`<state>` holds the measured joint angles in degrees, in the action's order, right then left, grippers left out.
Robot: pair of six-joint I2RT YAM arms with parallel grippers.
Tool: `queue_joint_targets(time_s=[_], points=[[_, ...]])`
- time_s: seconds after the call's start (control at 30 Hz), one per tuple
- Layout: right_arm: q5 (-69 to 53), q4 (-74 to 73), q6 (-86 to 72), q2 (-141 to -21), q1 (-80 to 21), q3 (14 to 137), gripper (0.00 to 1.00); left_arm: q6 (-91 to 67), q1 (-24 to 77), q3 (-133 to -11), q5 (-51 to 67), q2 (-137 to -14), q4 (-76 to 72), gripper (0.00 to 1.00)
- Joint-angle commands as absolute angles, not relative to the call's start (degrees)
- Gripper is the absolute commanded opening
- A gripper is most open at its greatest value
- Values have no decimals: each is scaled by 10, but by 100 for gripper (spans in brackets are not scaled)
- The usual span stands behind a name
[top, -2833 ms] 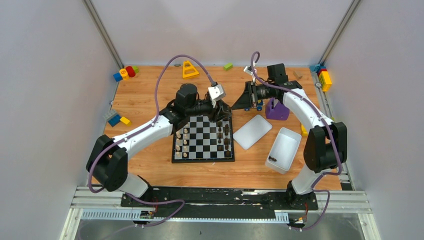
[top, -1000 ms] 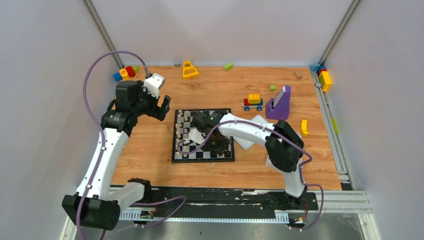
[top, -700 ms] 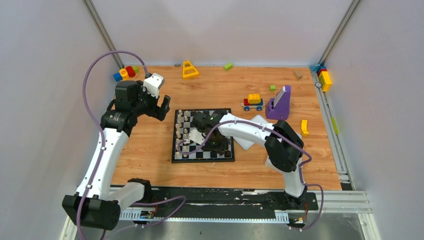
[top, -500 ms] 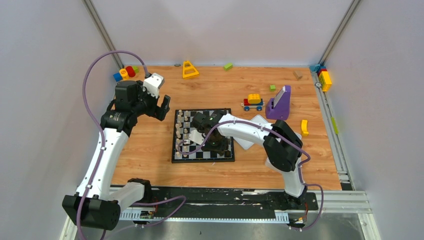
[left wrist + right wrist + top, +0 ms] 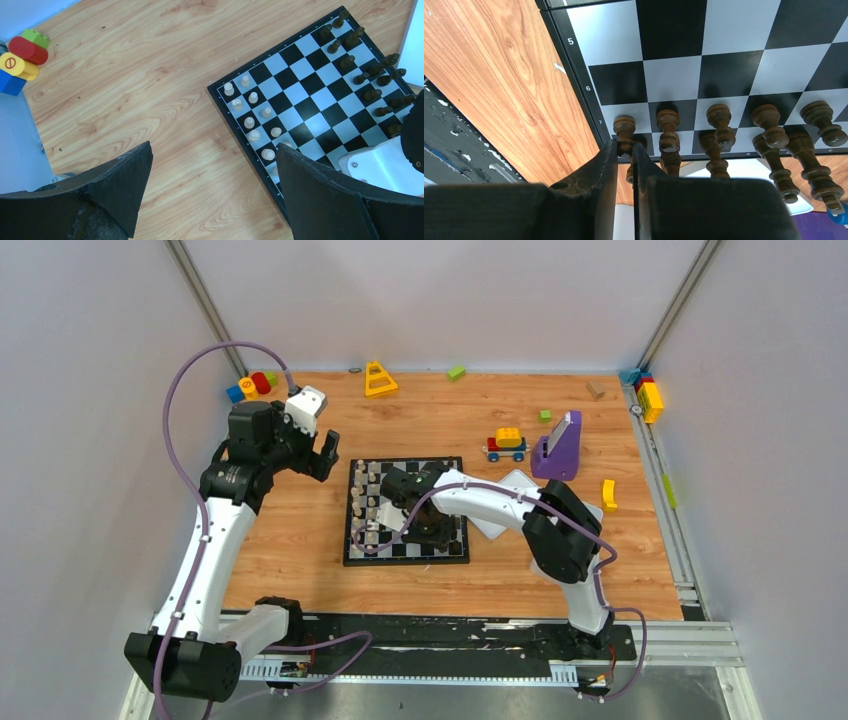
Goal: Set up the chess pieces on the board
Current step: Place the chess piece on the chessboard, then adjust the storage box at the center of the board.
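The board [image 5: 400, 502] lies mid-table, black and light grey checks. Cream chess pieces [image 5: 366, 508] stand in its two left columns, dark brown ones [image 5: 457, 508] along its right side. My right gripper [image 5: 438, 536] reaches across the board to its near right corner. In the right wrist view it [image 5: 625, 148] is shut on a dark pawn [image 5: 624, 129], beside a row of dark pieces [image 5: 719, 121]. My left gripper [image 5: 328, 455] hangs open and empty over bare wood left of the board; in its wrist view [image 5: 213, 150] the cream pieces [image 5: 250, 121] show.
A white lid [image 5: 514, 483] lies right of the board, partly under my right arm. Behind it are a toy train [image 5: 507, 444] and a purple stand [image 5: 558, 448]. Colourful blocks [image 5: 252, 386] sit at the back left, more [image 5: 648, 395] at the back right.
Since 2.8 s ago my left arm has left the board for the left side, and my right arm has come from the back onto the board. Over the last second it has stayed almost still.
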<state>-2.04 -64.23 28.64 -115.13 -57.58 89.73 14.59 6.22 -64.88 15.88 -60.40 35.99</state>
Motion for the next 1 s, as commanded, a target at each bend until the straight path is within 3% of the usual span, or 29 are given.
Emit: queue_joint_targets(time_s=[0.0, 0.27, 0.47, 0.73, 0.97], points=[[-5, -642, 289, -1158, -583, 914, 15, 142, 55, -652, 165, -588, 352, 100], [-21, -639, 272, -1132, -582, 940, 39, 143, 54, -647, 163, -585, 350, 100], [-70, -628, 255, -1077, -564, 942, 41, 148, 54, -647, 167, -586, 349, 100], [-209, -609, 251, -893, -389, 849, 45, 182, 54, -627, 243, -577, 348, 100], [-217, -628, 291, -724, -210, 706, 45, 200, 54, -608, 308, -579, 338, 100]])
